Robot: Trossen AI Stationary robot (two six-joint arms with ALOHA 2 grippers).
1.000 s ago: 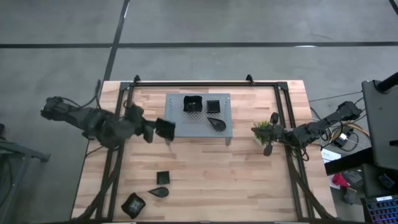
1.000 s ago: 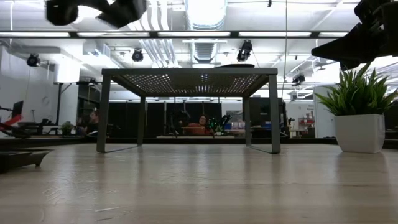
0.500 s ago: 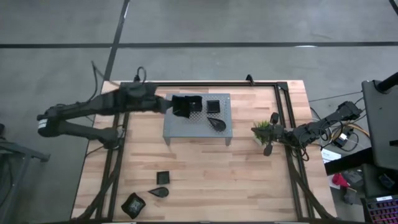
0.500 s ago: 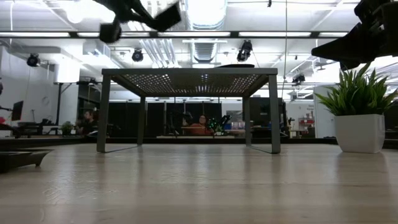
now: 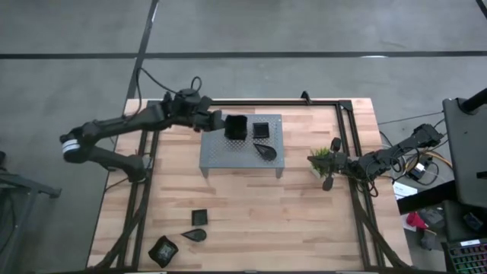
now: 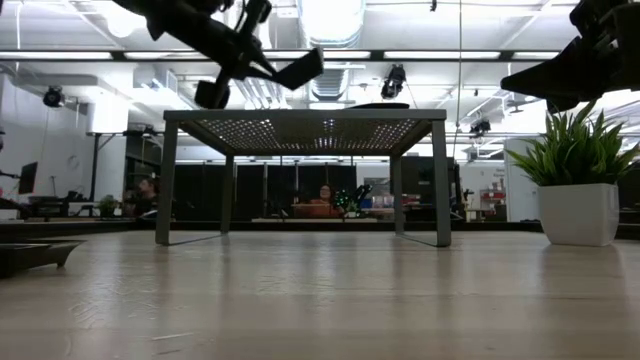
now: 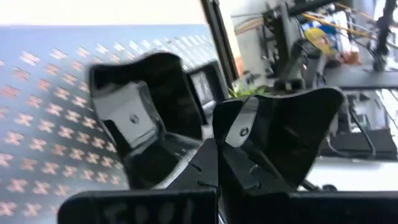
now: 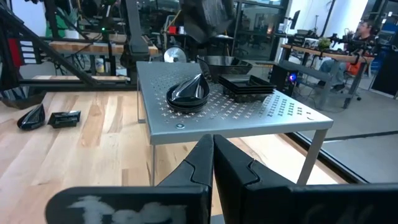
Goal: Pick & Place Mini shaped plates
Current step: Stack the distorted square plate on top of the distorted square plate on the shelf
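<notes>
Left gripper (image 5: 221, 124) is gripping a square plate (image 5: 236, 127) over the perforated rack (image 5: 228, 154).
3 plates are waiting near the table's (image 5: 304, 221) front-left corner; right gripper (image 5: 332, 170), jaws clenched, is idling.

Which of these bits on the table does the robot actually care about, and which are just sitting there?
In the job:
- square plate, teardrop plate, second square plate, all over the grey rack
- small square, small teardrop, corner dish, down on the table

Just lying about:
- potted plant
</notes>
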